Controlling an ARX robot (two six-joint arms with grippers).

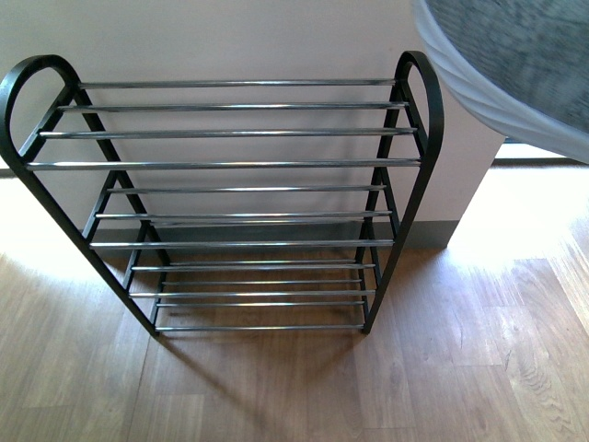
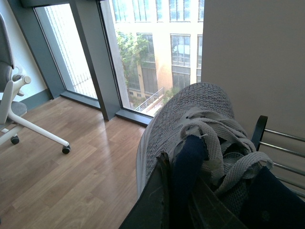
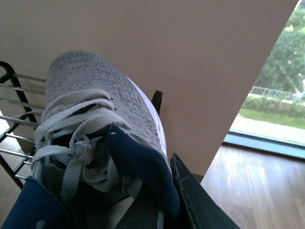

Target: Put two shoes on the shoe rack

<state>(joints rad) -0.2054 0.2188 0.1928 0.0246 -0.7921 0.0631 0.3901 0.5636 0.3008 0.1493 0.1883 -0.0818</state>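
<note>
The left pincer is closed on the opening edge of a grey knit sneaker with a white sole and navy tongue. Its long axis and toe point away from the wrist. The right pincer grips the second grey sneaker the same way. Only the front view shows the whole black metal shoe rack with chrome rods, standing on the wooden floor. One sneaker is blurred, high beside its right end.

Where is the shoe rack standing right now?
In the front view, the shoe rack stands centre-left on the wooden floor, backed against the beige wall.
</note>
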